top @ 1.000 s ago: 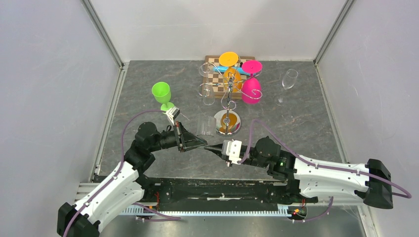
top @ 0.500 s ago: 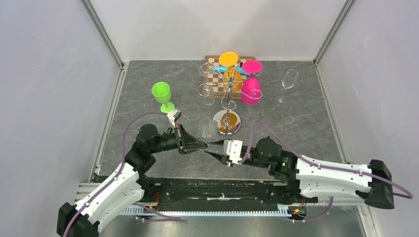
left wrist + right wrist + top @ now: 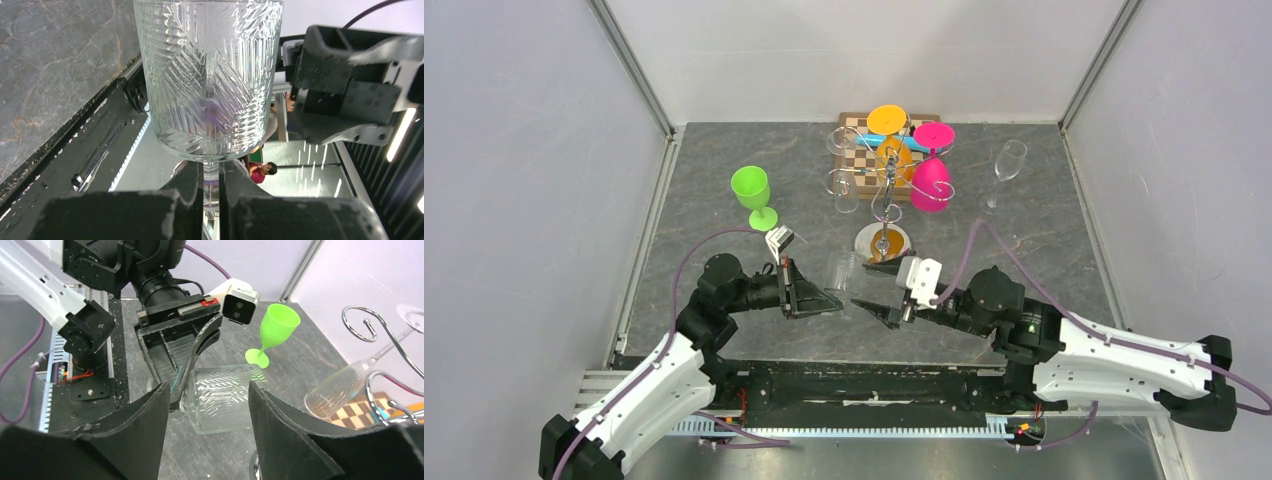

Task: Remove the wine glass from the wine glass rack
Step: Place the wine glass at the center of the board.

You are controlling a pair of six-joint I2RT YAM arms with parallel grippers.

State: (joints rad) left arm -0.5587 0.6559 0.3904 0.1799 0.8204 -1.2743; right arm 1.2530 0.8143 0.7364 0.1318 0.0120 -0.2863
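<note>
Left gripper clenched on the stem of a clear ribbed glass, near the counter's front edge. Right gripper released, just beside the glass, in front of the rack.

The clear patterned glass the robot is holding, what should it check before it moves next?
1. Stem of the clear patterned stemmed glass pinched by the left end effector: ok.
2. Glass off the curled arms of the shiny chrome wire rack: ok.
3. Right end effector open: ok.
4. Right end effector touching the glass: cannot tell.
5. Glass upright: not ok, tipped sideways.
6. Green plastic goblet apart from both arms: ok.
</note>
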